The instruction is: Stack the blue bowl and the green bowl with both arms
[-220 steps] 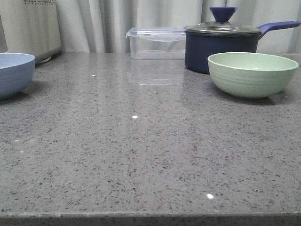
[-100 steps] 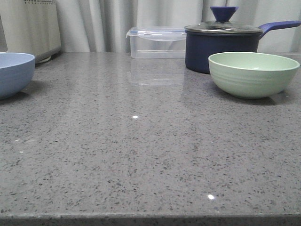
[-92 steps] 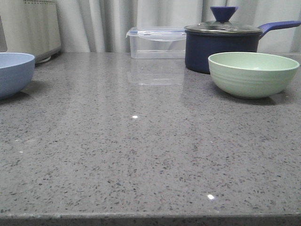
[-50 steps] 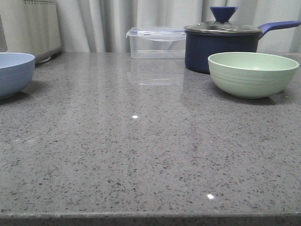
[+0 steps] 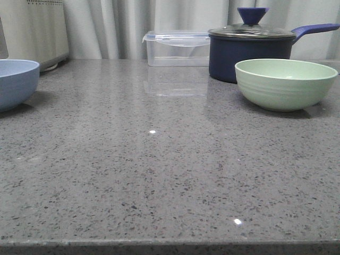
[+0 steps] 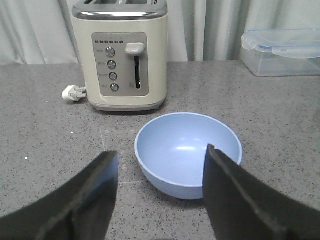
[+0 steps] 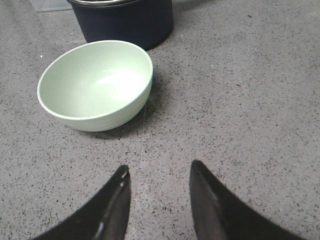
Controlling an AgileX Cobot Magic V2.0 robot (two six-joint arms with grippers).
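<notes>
The blue bowl [image 5: 16,82] stands upright and empty at the far left of the grey counter; it also shows in the left wrist view [image 6: 187,152]. My left gripper [image 6: 161,155] is open and empty, just short of the bowl, its fingers apart from the rim. The green bowl [image 5: 285,83] stands upright and empty at the right; it also shows in the right wrist view [image 7: 95,84]. My right gripper [image 7: 159,168] is open and empty above bare counter, a little way short of the green bowl. Neither arm shows in the front view.
A dark navy lidded saucepan [image 5: 251,49] stands right behind the green bowl. A clear lidded plastic box [image 5: 176,48] sits at the back middle. A cream toaster [image 6: 120,55] with a loose plug [image 6: 74,92] stands behind the blue bowl. Curtains hang at the back.
</notes>
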